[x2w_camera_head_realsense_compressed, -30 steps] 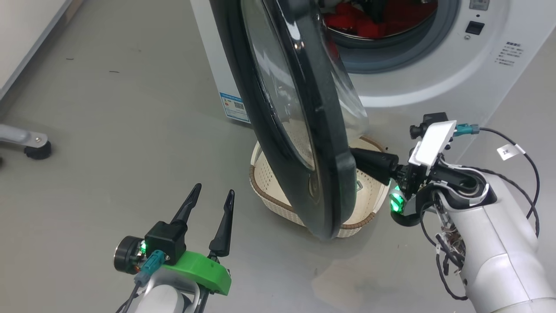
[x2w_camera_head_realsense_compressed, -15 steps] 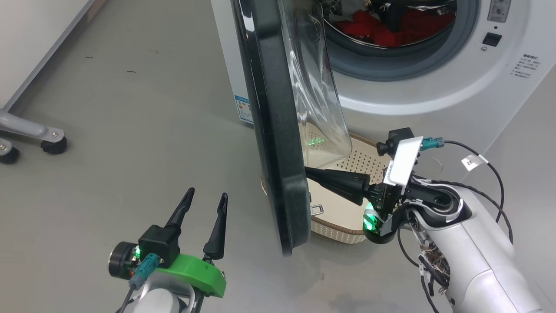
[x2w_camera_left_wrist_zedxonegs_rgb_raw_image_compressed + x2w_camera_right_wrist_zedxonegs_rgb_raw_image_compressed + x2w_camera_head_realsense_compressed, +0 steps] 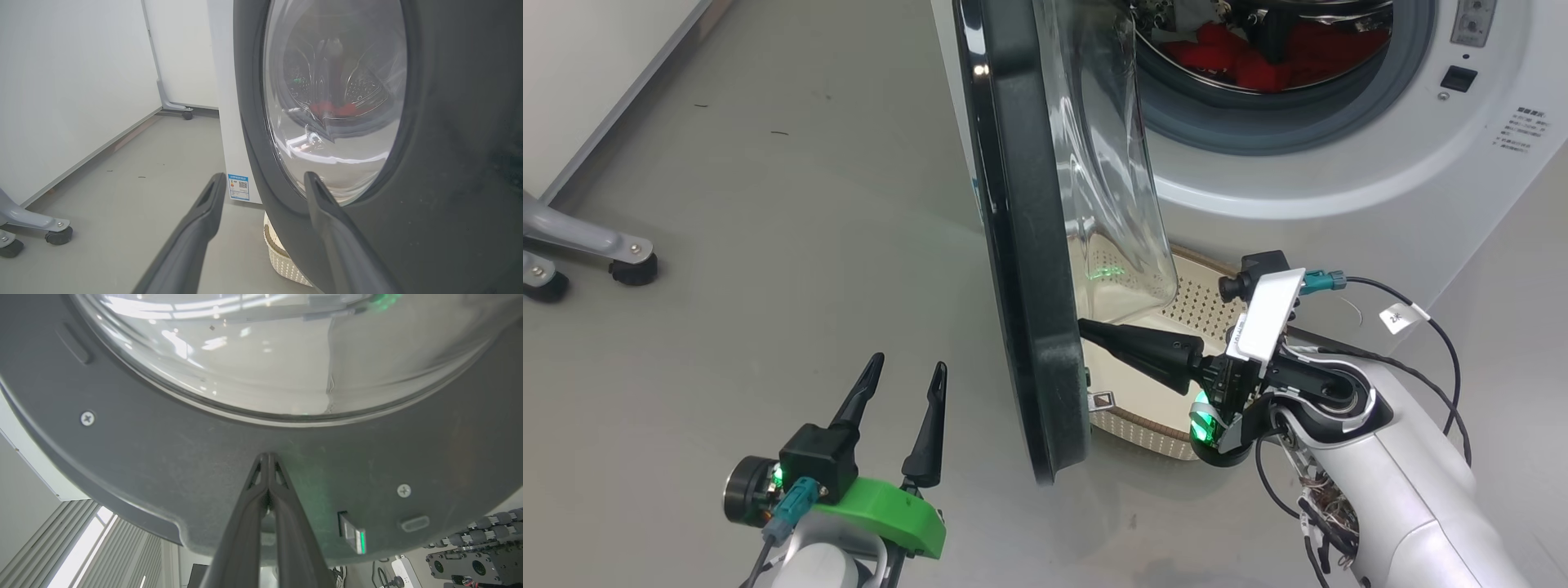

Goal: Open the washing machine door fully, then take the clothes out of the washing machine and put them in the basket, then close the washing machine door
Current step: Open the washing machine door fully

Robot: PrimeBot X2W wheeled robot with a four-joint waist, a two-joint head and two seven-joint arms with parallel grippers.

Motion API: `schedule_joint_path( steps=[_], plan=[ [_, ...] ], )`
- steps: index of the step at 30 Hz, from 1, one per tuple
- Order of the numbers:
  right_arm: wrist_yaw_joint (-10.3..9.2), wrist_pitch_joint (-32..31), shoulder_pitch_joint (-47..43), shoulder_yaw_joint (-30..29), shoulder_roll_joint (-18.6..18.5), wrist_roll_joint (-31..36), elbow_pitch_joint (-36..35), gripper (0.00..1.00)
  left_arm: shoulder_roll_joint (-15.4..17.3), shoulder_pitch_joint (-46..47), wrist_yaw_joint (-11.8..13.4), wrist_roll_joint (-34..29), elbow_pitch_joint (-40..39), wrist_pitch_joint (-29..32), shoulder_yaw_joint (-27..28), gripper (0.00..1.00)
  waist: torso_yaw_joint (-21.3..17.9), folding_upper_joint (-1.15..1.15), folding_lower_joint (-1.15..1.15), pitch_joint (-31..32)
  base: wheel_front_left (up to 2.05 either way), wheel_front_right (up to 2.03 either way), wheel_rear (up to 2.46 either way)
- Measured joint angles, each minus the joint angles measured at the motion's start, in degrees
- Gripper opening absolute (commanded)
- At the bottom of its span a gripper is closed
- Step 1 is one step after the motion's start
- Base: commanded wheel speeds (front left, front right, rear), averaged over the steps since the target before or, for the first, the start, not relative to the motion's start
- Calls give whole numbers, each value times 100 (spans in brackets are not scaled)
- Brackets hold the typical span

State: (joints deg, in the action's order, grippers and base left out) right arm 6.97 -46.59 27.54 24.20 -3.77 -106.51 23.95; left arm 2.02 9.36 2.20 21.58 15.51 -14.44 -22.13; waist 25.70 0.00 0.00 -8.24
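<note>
The right gripper (image 3: 1086,327) is seen pressed shut, tips set against the inner ring of the washing machine door (image 3: 1021,245) beside its glass bowl (image 3: 1111,204); the left gripper (image 3: 908,364) is held wide and empty on the door's outer side. The door is found partly open above the basket (image 3: 1152,426) on the floor (image 3: 768,204), and the red clothes (image 3: 1258,61) are seen inside the washing machine (image 3: 1339,180).

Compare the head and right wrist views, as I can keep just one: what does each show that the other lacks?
Head view: red clothes in the machine, the basket under the door, the open left gripper. Right wrist view: screws in the door's inner face. Both: the door, with the shut right gripper touching it tip-first.
</note>
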Motion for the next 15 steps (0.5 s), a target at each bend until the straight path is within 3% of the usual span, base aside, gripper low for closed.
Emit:
schedule_joint_path(
  steps=[15],
  plan=[
    [0, 922, -441, -758, 18, -172, -403, 0, -1, -25, 4, 0, -67, 0, 155, 100, -109, 0, 0, -26, 0, 0, 0]
  ],
)
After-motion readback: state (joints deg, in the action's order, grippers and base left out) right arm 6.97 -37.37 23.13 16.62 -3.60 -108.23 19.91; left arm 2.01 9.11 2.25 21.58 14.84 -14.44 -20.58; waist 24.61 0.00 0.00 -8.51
